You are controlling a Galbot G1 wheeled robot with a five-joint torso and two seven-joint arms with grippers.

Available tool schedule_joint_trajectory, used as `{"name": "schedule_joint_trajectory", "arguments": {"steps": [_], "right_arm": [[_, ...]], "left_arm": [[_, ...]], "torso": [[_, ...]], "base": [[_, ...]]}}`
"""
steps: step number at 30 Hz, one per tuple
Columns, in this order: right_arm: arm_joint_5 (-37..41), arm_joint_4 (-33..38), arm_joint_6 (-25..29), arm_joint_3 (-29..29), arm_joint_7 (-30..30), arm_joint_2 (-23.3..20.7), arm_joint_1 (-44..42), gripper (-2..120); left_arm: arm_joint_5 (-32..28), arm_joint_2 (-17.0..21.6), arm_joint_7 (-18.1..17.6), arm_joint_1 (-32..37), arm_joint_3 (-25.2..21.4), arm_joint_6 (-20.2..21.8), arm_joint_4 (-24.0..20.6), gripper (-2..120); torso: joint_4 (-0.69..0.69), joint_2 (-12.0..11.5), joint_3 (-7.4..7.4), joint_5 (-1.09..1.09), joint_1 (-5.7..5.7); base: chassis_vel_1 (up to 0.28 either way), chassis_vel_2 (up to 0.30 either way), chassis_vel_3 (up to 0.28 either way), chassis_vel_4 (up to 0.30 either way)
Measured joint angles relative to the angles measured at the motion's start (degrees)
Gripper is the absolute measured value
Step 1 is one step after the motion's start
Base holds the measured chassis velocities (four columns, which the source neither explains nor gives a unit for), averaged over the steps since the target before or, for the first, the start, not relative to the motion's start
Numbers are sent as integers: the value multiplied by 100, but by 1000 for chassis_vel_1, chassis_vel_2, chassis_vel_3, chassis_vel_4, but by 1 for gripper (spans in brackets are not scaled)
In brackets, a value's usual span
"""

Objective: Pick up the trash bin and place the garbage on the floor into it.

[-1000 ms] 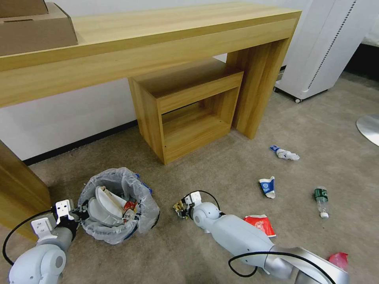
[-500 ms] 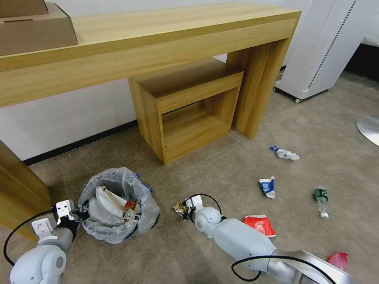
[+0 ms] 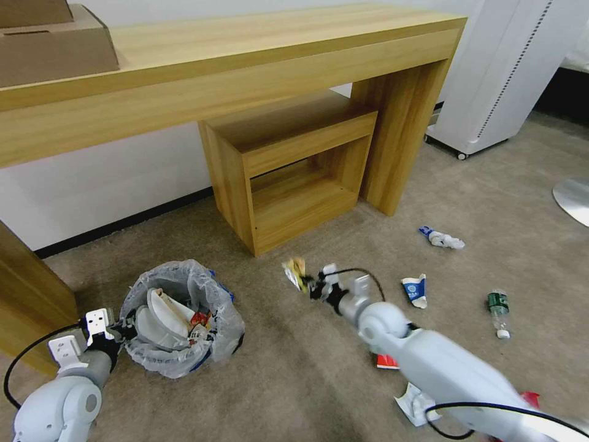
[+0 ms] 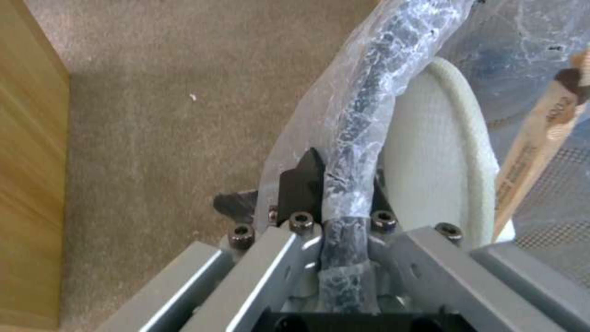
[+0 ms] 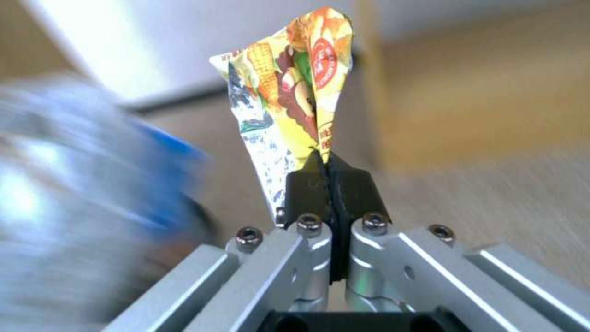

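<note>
On the carpet at 7 o'clock, the bin (image 3: 178, 325) is held by its rim.
Left gripper (image 4: 335, 184) jaws are clamped on rim; right gripper (image 5: 329, 173) pinches a light, crinkly wrapper (image 5: 295, 92), best taken by an edge.

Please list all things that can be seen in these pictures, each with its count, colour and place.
trash bin: one, translucent white liner, blue edge, floor at left; slippers and litter inside.
snack wrapper: one, yellow printed, in right gripper above carpet.
blue-white wrappers: two, on carpet at right; the other nearer the desk.
clear bottle: one, green label, floor far right.
red carton: one, partly behind right arm.
desk: one, light wood, along the wall.
open cabinet: one, light wood, under desk.
cardboard boxes: two, brown, stacked on desk.
left gripper: shut on the bin's rim.
right gripper: shut on the wrapper.
</note>
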Motion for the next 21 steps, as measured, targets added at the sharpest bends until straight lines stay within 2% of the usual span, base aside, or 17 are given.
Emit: {"name": "schedule_joint_trajectory", "arguments": {"steps": [3,8,11,12,15,16,17,18,19,20,21], "right_arm": [[329,853,57,-181,-76,-164,262,0],[586,1246,-106,-579,323,-74,623,0],[897,1251,-351,-1272,901,275,1158,0],[897,1251,-351,-1272,901,275,1158,0],[1071,985,-483,-1873,1361,723,1593,0],[1071,985,-483,-1873,1361,723,1593,0],[1191,816,-573,-2192,1588,1093,1835,0],[1234,750,-605,-2288,1680,1223,1912,0],[1348,628,-713,-2489,1891,1538,2063,0],[1348,628,-713,-2489,1891,1538,2063,0],[1482,507,-790,-2653,2106,1794,2181,0]], "left_arm": [[15,-32,-17,-6,26,41,-53,0],[17,-61,-42,-20,41,89,-117,0],[13,-84,-90,-23,42,129,-205,0],[13,-84,-90,-23,42,129,-205,0],[9,-111,-101,-16,39,137,-256,0],[9,-111,-101,-16,39,137,-256,0],[7,-130,-98,-3,36,137,-279,0],[6,-134,-103,1,31,138,-283,0],[5,-142,-103,2,27,138,-293,0],[5,-142,-103,2,27,138,-293,0],[-3,-144,-103,4,19,139,-298,0]], "torso": [[2,1,0,0,0],[2,0,0,-2,0],[2,0,0,-2,0],[2,0,0,-2,0],[2,0,1,-2,0],[2,0,1,-2,0],[2,1,1,-2,0],[1,1,0,-2,0],[3,0,1,-3,0],[3,0,1,-3,0],[3,1,0,-2,0]], "base": [[0,0,0,0],[0,0,0,0],[0,0,0,0],[0,0,0,0],[0,0,0,0],[0,0,0,0],[0,0,0,0],[0,0,0,0],[0,0,0,0],[0,0,0,0],[0,0,0,0]]}}
